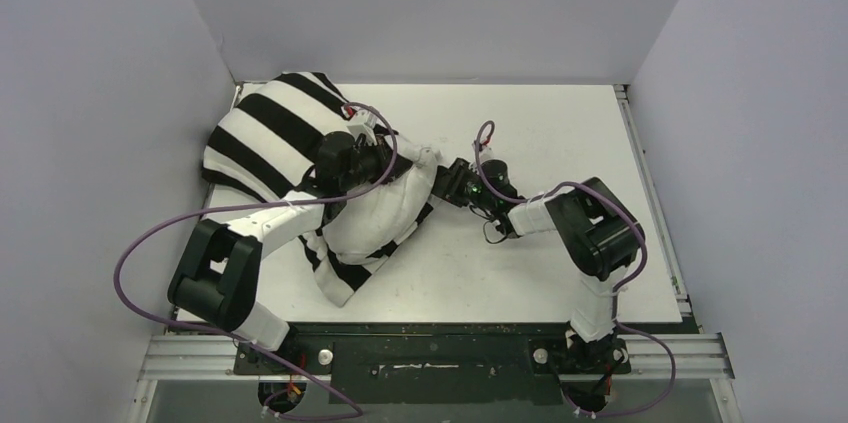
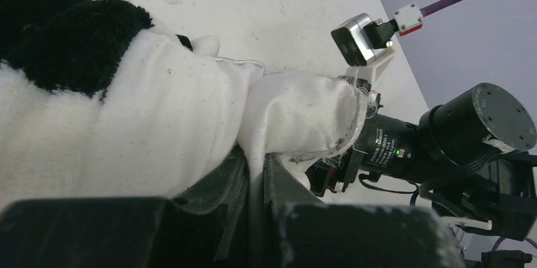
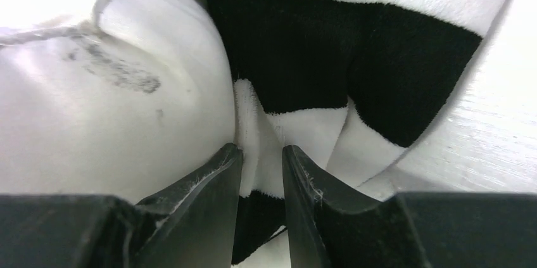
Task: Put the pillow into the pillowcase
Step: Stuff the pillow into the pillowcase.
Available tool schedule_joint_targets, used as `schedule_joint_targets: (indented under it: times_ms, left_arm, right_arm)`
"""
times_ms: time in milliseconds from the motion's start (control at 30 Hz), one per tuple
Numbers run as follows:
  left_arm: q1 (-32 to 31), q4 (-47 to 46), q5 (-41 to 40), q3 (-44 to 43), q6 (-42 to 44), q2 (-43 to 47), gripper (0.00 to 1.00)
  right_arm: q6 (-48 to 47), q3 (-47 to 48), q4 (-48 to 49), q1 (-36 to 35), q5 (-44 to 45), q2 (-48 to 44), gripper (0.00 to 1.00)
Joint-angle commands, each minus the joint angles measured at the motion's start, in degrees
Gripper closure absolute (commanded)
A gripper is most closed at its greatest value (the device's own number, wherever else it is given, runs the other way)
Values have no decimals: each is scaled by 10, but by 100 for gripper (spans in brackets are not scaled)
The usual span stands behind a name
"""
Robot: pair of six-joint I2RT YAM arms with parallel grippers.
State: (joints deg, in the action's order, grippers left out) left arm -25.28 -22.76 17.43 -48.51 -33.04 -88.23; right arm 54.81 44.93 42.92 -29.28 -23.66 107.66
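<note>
— Two grippers on cloth?
— Left gripper (image 2: 253,161) pinches pillow (image 2: 171,109) fabric; right gripper (image 3: 261,154) has fingers slightly apart, pillowcase (image 3: 304,59) fold between them.
— And the pillow?
— On the table (image 1: 560,123), left side, partly inside the pillowcase.

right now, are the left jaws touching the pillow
Touching. Left wrist view: jaws of the left gripper are shut on a fold of the pillow.

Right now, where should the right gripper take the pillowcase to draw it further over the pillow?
Probably grip the pillowcase at its loose striped fold bunched against the pillow, approaching low from the right side of the table, where the right gripper sits. That fold rises as a thin ridge fitting between the fingers; the plump pillow beside it bulges too much to pinch.
</note>
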Motion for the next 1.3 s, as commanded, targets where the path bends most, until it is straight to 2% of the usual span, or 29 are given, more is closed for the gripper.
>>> schedule_joint_targets:
  times_ms: [0,167,333,500,633,667,767,800,900,1000,1100,1133,1200,1267]
  left_arm:
    - [6,44,-18,-53,11,44,100]
    - [-3,55,-24,-73,18,61,100]
    - [-9,50,-25,-71,14,62,100]
    - [-17,35,-30,-67,4,58,100]
    - [-18,40,-40,-66,-9,61,100]
    - [-18,42,-42,-64,-18,62,100]
    - [-19,31,-51,-48,-33,73,100]
    - [-19,36,-58,-45,-28,78,100]
    - [-16,88,-107,-53,7,88,100]
    - [-17,126,-166,-48,68,88,100]
    - [-19,133,-165,-28,108,43,100]
    - [-21,123,-160,-16,107,24,100]
    - [-28,77,-157,21,86,-12,100]
    - [-40,27,-157,51,64,-51,100]
  right_arm:
    - [33,33,60,-12,-11,8,68]
    - [70,44,131,-20,-29,36,64]
    - [71,86,123,-31,-28,65,56]
    - [22,163,-8,-47,19,104,53]
    - [-19,216,-90,-56,68,141,55]
    - [-20,224,-65,-55,66,154,60]
    - [-1,238,3,-54,64,192,94]
    - [11,235,33,-50,59,201,100]
    - [34,207,86,-32,44,182,100]
    - [37,139,168,7,7,117,100]
    - [40,72,258,43,-20,51,100]
    - [45,71,310,40,-51,41,100]
    - [79,96,312,32,-120,25,100]
    - [129,75,369,28,-127,4,100]
